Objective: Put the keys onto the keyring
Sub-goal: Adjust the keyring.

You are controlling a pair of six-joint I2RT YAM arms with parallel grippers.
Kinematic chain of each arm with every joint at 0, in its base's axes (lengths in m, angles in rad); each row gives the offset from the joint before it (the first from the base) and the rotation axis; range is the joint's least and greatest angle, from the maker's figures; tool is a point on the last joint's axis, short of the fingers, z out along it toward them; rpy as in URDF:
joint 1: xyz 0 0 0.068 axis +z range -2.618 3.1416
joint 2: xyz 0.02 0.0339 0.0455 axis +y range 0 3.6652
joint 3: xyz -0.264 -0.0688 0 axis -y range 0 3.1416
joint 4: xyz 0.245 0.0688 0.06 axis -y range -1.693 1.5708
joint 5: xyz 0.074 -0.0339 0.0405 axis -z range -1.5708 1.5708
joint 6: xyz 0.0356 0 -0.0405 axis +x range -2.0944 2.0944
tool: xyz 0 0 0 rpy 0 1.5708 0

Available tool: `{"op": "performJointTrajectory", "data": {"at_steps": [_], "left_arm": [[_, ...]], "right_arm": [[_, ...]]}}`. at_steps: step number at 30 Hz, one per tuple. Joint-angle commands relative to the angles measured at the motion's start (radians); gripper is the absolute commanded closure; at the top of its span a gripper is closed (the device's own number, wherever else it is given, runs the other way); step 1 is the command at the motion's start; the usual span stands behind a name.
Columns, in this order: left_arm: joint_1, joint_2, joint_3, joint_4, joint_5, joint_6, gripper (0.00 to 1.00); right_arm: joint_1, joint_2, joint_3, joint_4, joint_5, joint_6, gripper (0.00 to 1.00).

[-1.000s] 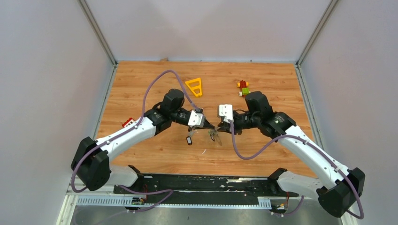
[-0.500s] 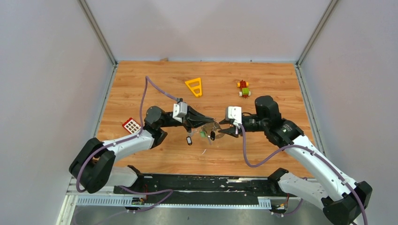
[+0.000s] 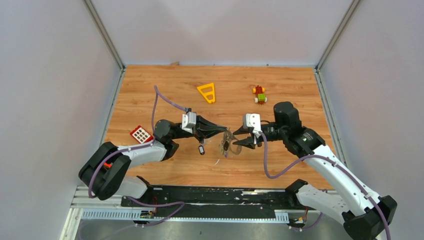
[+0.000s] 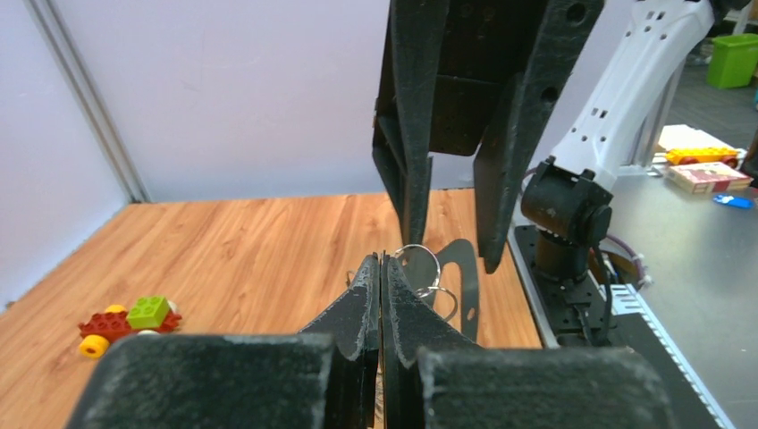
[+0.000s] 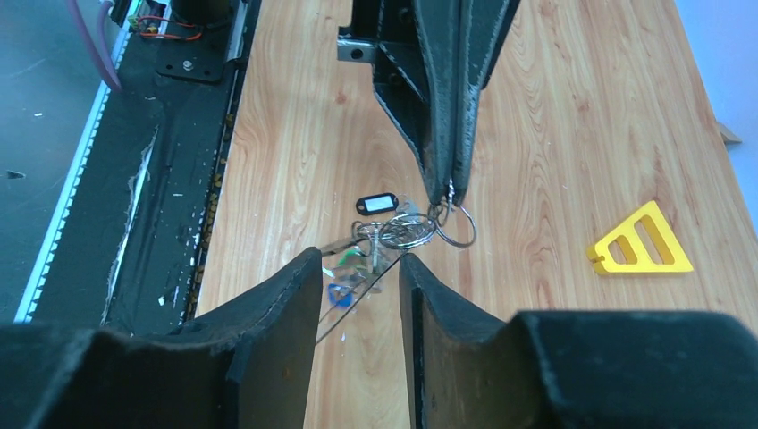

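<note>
Left gripper, seen from above, is clenched, its tip pointing right over the middle of the counter. The keys hang in a small bunch right under that tip, clear of the wood, with the keyring hanging among them as a pale loop. The right gripper faces it from the right, fingers parted, its tips just beside the bunch. A black tag lies on the counter left of the bunch, apart from it. Far back lie a yellow triangle and, right of it, a toy block.

From the left wrist, the left gripper has its two fingers pressed flat together, and a thin silver ring of the bunch is pinched at their tips. The right gripper hangs just past it with a clear gap between its fingers. The toy block sits low on the left.

From the right wrist, the right gripper stands released, with the lower part of the bunch showing in the gap and neither finger clearly touching it. A green tag and a blue tag show there. The left gripper comes in from the far side and grasps the silver rings at the top of the bunch. The black tag shows just beside them; whether it is joined I cannot tell. The yellow triangle lies well off to the right.
</note>
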State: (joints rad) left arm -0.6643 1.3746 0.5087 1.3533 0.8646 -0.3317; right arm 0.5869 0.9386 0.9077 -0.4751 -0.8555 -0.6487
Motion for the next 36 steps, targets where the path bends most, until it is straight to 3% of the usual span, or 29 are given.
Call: {"op": "performJointTrajectory", "data": {"at_steps": [1, 6, 10, 16, 23, 36], "left_arm": [[0.002, -0.024, 0.017, -0.032, -0.037, 0.106, 1.00], [0.002, -0.034, 0.017, -0.050, 0.095, 0.194, 1.00], [0.002, -0.037, 0.011, -0.030, 0.199, 0.263, 1.00], [0.002, 0.000, 0.023, 0.057, 0.294, 0.246, 1.00], [0.000, 0.077, 0.029, 0.250, 0.308, 0.098, 1.00], [0.002, 0.072, 0.051, 0.156, 0.231, 0.053, 1.00]], "right_arm": [[-0.005, -0.023, 0.017, -0.012, -0.075, -0.004, 0.61], [-0.006, -0.032, 0.056, -0.021, -0.020, -0.009, 0.63], [-0.006, -0.030, 0.073, -0.035, -0.014, -0.019, 0.71], [-0.006, -0.014, 0.057, -0.035, -0.048, -0.037, 0.79], [-0.005, 0.017, 0.019, 0.012, -0.108, -0.023, 0.82], [0.024, 0.042, -0.021, 0.059, -0.059, -0.026, 0.81]]}}
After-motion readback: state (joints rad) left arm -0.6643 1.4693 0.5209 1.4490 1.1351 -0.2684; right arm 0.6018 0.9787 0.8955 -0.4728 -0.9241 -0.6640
